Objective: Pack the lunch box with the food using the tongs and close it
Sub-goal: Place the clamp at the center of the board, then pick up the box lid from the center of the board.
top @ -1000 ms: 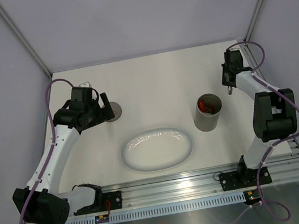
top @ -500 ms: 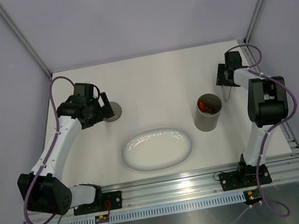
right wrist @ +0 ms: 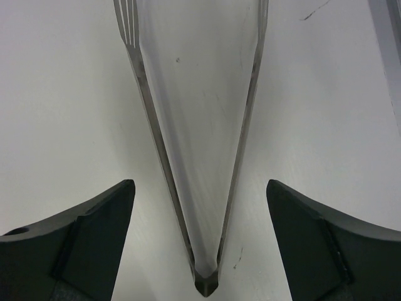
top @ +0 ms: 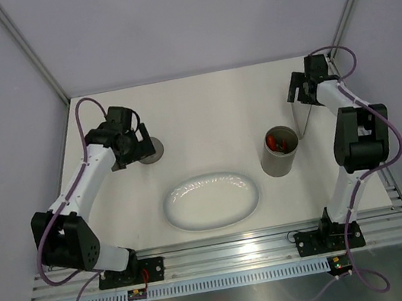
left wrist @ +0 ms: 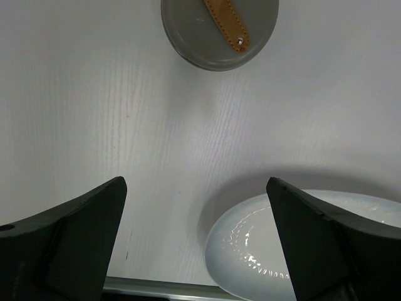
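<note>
The dark grey lunch box (top: 279,157) stands upright right of the middle, with red food (top: 278,142) showing at its open top. Its round grey lid (left wrist: 219,31) with the tan bar handle (left wrist: 227,24) lies flat at the far left, also seen as the lid (top: 155,150) from above. My left gripper (left wrist: 195,182) is open over bare table short of the lid, seen from above as the left gripper (top: 139,147) beside it. The silver tongs (right wrist: 205,283) lie flat on the table, joined end between the spread fingers of my open right gripper (right wrist: 199,188). From above, the tongs (top: 301,120) sit just right of the lunch box.
A white oval plate (top: 211,200) lies near the front centre, its rim (left wrist: 216,235) just right of my left fingers. Grey walls close the table's far side and both flanks. The metal rail (top: 233,252) runs along the near edge.
My right gripper has opened and let go of the tongs, which now lie on the table. The right wrist has swung toward the far edge. The left arm has shifted slightly farther back near the lid.
</note>
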